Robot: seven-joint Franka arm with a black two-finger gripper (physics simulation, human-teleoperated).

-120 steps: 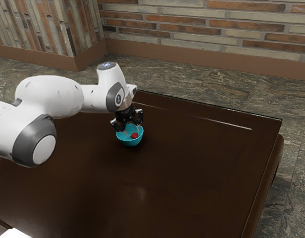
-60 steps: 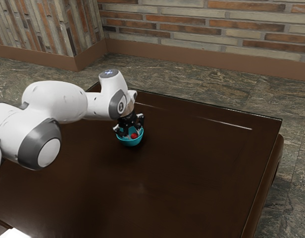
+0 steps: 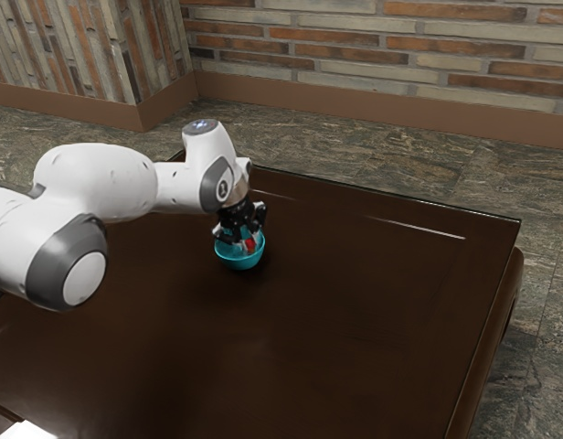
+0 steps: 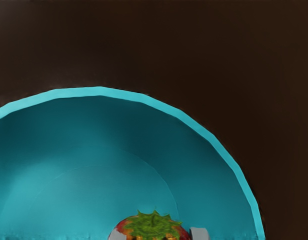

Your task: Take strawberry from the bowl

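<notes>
Grasp looks done: black two-finger gripper [image 4: 158,234] part-closed, pinching the red, green-capped strawberry [image 4: 153,226] from both sides. Strawberry is within the round turquoise bowl [image 3: 240,262]. Left to do: lift past the rim, carry clear.

Your end effector [image 3: 246,243] has closed on the strawberry [image 3: 250,246] and raised it slightly within the bowl [image 3: 240,262].
</notes>
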